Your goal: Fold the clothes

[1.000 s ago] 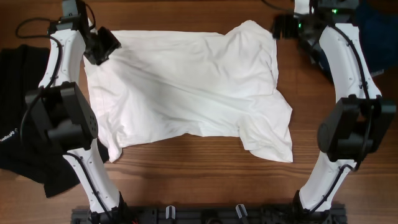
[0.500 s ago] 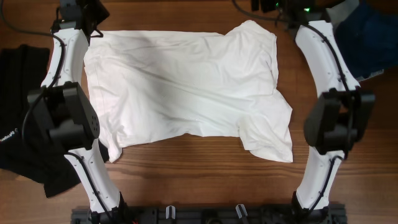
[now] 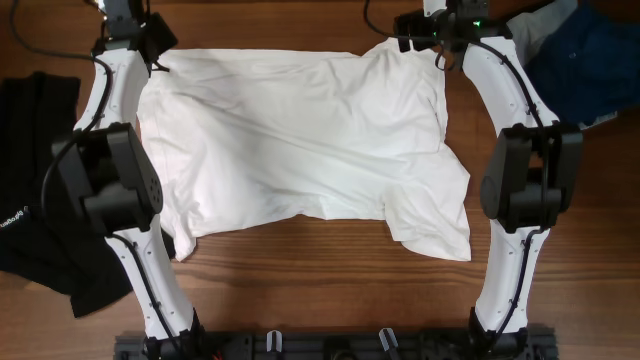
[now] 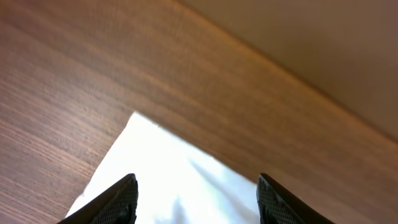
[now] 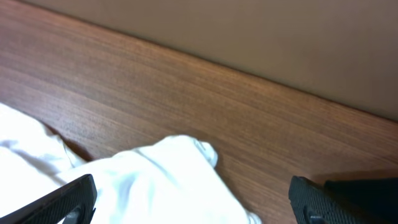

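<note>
1. Across the mid-tabletop (image 3: 330, 285): white T-shirt (image 3: 300, 140), spread flat, rumpled.
2. Left tool (image 4: 198, 193): released, jaws parted over the far-left shirt corner.
3. Right tool (image 5: 193, 199): released, spread wide above the far-right corner; tips in view.
4. Black garment (image 3: 30, 200), dark blue garment (image 3: 590, 60): cut off at frame edges.

A large white T-shirt (image 3: 300, 140) lies spread nearly flat and wrinkled across the middle of the wooden counter (image 3: 330, 290), one sleeve jutting toward the near right, while a black garment (image 3: 30, 150) lies crumpled at the left edge and a dark blue garment (image 3: 590, 65) with a pale grey-blue piece (image 3: 535, 25) sits bunched at the far right corner.
</note>
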{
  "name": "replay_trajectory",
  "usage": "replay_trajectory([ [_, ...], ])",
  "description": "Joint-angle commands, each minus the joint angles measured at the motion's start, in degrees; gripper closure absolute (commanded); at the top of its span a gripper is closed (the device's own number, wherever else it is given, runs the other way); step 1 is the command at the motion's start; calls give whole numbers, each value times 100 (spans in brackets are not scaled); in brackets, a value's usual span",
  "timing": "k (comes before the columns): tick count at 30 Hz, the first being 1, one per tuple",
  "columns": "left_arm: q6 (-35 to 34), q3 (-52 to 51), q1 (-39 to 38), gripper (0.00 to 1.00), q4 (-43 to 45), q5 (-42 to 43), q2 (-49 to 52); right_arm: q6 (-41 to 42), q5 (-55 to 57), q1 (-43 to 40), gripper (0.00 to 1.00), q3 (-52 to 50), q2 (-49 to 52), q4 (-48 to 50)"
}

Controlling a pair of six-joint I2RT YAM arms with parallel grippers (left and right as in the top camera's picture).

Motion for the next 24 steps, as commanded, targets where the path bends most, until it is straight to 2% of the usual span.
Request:
replay_trajectory([
  [1,116,107,13,39,-9,-103,203,-74,55,-13,0,63,356,-173],
  [11,118,105,61,38,-354,-105,380,295,28,-13,0,63,691,-647],
  [15,114,105,55,38,-411,-101,470,308,7,-17,16,63,796,-640],
  [16,111,105,55,37,-417,-101,470,352,11,-20,16,63,807,-601],
  [20,114,105,55,36,-415,-101,470,1064,7,-170,0,63,903,-186],
  [24,114,105,55,34,-417,-101,470,1207,-55,-448,0,63,916,428],
])
